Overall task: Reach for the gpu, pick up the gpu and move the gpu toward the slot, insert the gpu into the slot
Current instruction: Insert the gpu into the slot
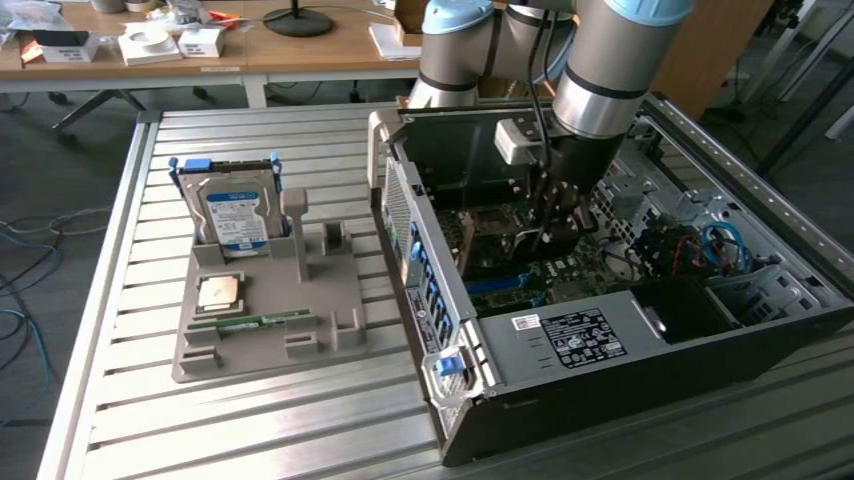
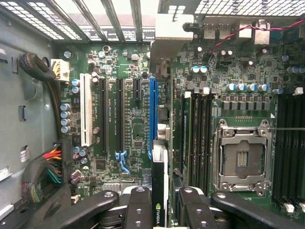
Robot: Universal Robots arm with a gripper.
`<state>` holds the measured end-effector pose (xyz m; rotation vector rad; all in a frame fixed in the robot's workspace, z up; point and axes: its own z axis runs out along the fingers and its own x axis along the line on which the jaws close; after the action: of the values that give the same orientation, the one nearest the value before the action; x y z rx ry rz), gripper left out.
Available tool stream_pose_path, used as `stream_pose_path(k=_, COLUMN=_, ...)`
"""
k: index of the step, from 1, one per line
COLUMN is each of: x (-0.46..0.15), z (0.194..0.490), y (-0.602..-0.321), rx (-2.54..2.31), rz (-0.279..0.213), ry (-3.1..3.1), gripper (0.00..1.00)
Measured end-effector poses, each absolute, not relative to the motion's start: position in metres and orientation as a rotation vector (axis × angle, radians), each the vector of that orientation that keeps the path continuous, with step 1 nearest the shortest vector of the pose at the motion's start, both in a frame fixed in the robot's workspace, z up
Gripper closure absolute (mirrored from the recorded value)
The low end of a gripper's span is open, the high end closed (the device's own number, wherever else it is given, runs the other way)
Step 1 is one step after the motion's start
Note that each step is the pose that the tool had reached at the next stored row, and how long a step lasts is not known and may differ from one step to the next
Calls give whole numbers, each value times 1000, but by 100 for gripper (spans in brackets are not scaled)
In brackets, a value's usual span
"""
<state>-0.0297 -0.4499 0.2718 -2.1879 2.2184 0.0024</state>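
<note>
Gripper (image 2: 159, 202) clenched on the gpu (image 2: 159, 176). The card stands edge-on between the two fingers (logo edge towards the wrist camera), inside the open computer case (image 1: 461, 430), over the green motherboard (image 2: 133, 95) and alongside the blue connector strip (image 2: 152, 109).

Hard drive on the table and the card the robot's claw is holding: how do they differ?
The hard drive stands upright in a grey holder on the table, untouched; the gpu is clamped in the gripper inside the computer case, over the motherboard. The hard drive is silver with a blue label; the gpu is dark, with a pale metal end. Both are on edge, not flat.
</note>
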Motion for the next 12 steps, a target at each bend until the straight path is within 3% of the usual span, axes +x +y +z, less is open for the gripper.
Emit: stream_pose_path(k=12, x=-34, z=272, y=-450, rx=-2187, rz=2, ry=2218, gripper=73)
